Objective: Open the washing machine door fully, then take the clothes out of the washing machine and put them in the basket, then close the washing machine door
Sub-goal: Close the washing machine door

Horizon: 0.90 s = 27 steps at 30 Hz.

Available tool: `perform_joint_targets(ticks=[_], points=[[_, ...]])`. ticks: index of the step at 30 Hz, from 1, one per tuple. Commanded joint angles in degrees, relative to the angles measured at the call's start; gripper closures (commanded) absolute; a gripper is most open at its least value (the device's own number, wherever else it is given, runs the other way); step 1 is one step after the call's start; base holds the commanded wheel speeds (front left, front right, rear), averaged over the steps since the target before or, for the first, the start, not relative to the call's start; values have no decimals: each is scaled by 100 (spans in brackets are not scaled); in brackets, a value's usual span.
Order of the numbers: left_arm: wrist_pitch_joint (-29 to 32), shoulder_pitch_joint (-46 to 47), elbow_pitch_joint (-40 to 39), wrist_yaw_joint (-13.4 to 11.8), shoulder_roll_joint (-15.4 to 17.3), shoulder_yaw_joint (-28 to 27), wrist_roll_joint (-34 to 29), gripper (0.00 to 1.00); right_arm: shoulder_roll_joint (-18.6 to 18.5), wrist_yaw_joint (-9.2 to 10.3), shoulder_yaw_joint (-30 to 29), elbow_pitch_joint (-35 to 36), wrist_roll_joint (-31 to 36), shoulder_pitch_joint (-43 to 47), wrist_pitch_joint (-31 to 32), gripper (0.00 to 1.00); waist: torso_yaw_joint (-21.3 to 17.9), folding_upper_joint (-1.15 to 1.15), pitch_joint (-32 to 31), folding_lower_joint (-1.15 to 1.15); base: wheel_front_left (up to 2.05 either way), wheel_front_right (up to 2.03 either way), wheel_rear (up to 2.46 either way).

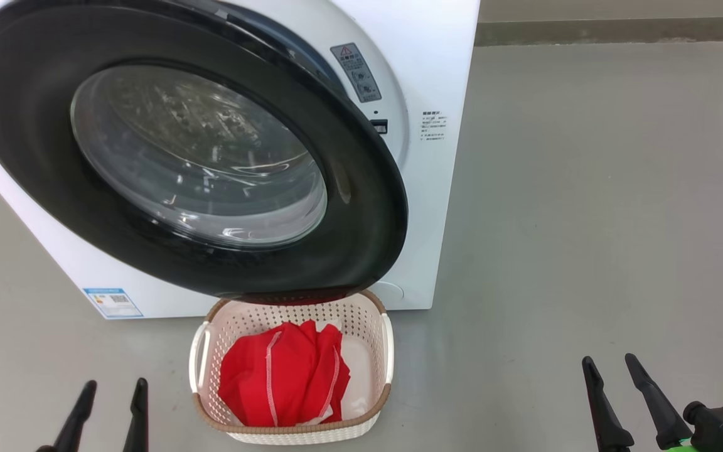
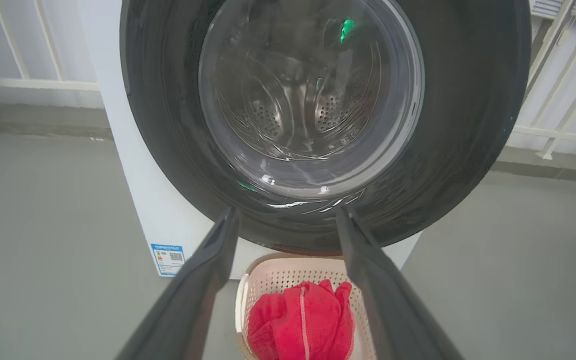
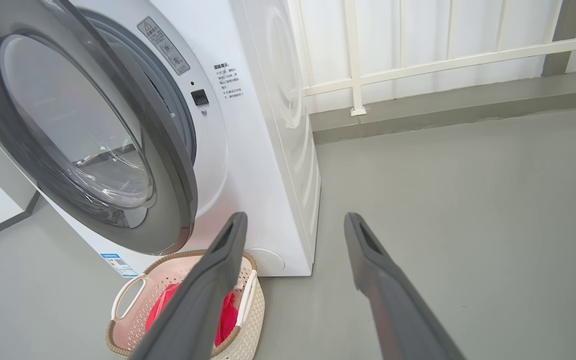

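The washing machine (image 1: pixel 437 207) is a white box on the grey floor. Its round black-rimmed door (image 1: pixel 179 150) stands slightly ajar, with a gap on its right side; the door's (image 3: pixel 93 135) edge is off the front panel, and the steel drum shows through the glass (image 2: pixel 308 100). The cream basket (image 1: pixel 361 314) sits on the floor just under the door's lower edge, holding red clothes (image 1: pixel 280 376) with white stitching. My left gripper (image 1: pixel 113 392) is open, low at the left, apart from the basket. My right gripper (image 1: pixel 609 367) is open at the lower right, empty.
A blue label (image 1: pixel 112 302) sits low on the machine's front. Warning sticker (image 1: pixel 356 72) and door latch hole (image 1: pixel 379 125) lie right of the door. A white railing and grey kerb (image 3: pixel 418 115) run behind. Bare grey floor (image 1: pixel 587 220) spreads to the right.
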State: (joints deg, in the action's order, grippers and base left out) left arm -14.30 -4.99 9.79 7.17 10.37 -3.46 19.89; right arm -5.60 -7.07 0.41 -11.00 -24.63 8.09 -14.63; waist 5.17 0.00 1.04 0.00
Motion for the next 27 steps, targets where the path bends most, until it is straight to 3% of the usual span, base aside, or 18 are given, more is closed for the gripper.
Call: perform_joint_targets(ticks=[1, 6, 26, 27], points=[[-69, 54, -174, 32, -58, -314, -298, 0, -117, -42, 96, 149, 10, -69, -37, 0, -1, 0, -16, 0, 0, 0, 0], [-70, -52, -53, 32, -302, -406, -828, 0, -108, -42, 130, 126, 12, -50, -37, 0, -6, 0, -45, 0, 0, 0, 0], [-70, -12, -11, 32, -447, -406, -926, 0, -92, -42, 219, 148, -18, -87, -37, 0, 94, 0, -42, 0, 0, 0, 0], [-70, -3, -10, 32, -452, -390, -925, 0, -95, -42, 264, 145, -32, -105, -37, 64, 113, 0, -34, 0, 0, 0, 0]])
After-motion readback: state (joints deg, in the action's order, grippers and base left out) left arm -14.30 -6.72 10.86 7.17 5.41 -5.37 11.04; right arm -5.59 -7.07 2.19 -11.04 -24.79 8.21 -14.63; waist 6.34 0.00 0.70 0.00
